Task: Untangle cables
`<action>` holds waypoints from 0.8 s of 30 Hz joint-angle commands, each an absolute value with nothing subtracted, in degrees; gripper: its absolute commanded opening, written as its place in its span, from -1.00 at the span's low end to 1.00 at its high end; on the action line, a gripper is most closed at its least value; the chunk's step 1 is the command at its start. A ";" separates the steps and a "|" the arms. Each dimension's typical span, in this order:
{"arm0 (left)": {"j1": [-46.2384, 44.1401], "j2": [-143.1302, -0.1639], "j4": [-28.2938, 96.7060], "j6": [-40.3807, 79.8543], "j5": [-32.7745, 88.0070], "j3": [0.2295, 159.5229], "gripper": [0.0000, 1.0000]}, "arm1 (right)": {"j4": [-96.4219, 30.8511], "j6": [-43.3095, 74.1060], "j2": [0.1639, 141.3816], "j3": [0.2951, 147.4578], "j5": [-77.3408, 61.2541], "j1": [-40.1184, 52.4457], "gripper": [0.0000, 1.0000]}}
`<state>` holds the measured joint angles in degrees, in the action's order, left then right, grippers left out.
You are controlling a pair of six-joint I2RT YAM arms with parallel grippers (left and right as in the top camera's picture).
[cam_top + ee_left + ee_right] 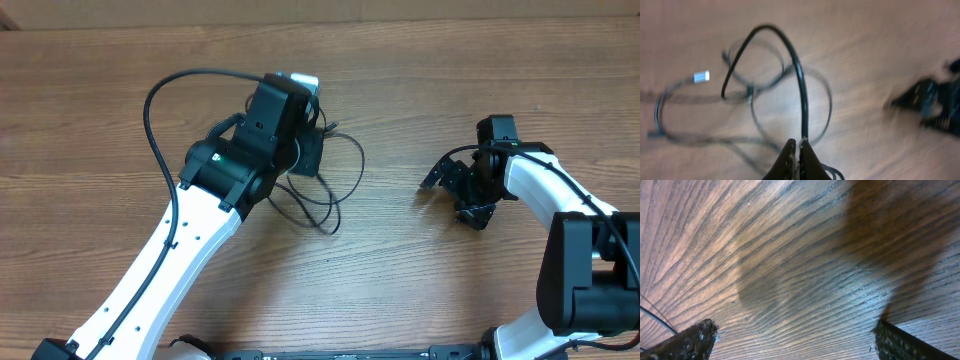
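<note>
The left gripper is pinching one strand of the cables, which are lying crossed mid-frame, barely untangled. The right gripper is gaping empty.

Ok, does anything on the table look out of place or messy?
Only the cables: they lie in loose, overlapping loops by the left hand, which is shut on one strand. The right hand hangs open over the table. No damage visible.

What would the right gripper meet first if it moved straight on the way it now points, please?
Probably the bare table: only wood shows between the fingers of the open right gripper. A thin cable lies to one side, outside that line; depth is unclear.
</note>
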<state>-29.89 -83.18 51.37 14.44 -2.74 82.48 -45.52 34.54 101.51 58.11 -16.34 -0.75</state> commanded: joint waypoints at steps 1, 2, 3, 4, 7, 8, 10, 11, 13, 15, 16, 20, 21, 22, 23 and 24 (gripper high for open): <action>-30.04 -82.96 55.48 14.41 -1.83 82.63 -0.92 | -45.01 34.48 104.01 55.44 -18.11 -0.38 1.00; -30.04 -83.07 57.32 14.39 -1.83 82.63 -0.92 | -45.01 34.48 104.01 55.44 -18.11 -0.38 1.00; -30.04 -83.15 58.54 14.39 -1.83 82.63 -0.91 | -45.04 34.48 104.01 55.44 -18.11 -0.38 1.00; -30.04 -83.18 59.81 14.39 -1.83 82.54 -0.92 | -45.01 34.48 104.01 55.44 -18.11 -0.38 1.00; -30.04 -83.26 62.61 14.39 -1.76 82.08 -0.92 | -45.01 34.48 104.01 55.44 -18.11 -0.38 1.00; -30.04 -83.26 63.20 14.37 -1.45 81.87 -0.92 | -45.01 34.48 104.01 55.44 -18.11 -0.38 1.00; -30.04 -83.26 63.83 14.37 -0.30 81.36 -0.91 | -45.01 34.48 104.01 55.44 -18.11 -0.38 1.00; -30.04 -83.26 63.77 14.39 0.19 81.12 -0.91 | -45.01 34.48 104.01 55.44 -18.11 -0.38 1.00; -30.04 -83.26 62.87 14.41 2.17 80.29 -0.92 | -45.01 34.48 104.01 55.44 -18.11 -0.38 0.99; -30.04 -83.26 60.23 14.44 5.89 78.54 -0.92 | -45.01 34.48 104.01 55.44 -18.11 -0.38 1.00; -30.09 -83.26 58.85 14.44 7.77 77.62 -0.91 | -45.01 34.48 104.01 55.44 -18.11 -0.38 1.00; -30.20 -83.26 53.25 14.83 12.93 73.36 -0.91 | -45.04 34.48 104.01 55.44 -18.11 -0.38 1.00; -30.20 -83.26 52.29 14.83 13.56 72.42 -0.92 | -45.01 34.48 104.01 55.44 -18.11 -0.38 1.00; -30.20 -83.26 51.86 14.83 13.63 71.77 -0.91 | -45.01 34.48 104.01 55.44 -18.11 -0.38 1.00; -30.20 -83.26 51.94 14.83 13.58 71.46 -0.92 | -45.01 34.48 104.01 55.44 -18.11 -0.38 1.00; -30.20 -83.26 52.42 14.76 13.54 71.44 -0.91 | -45.01 34.48 104.01 55.44 -18.11 -0.38 1.00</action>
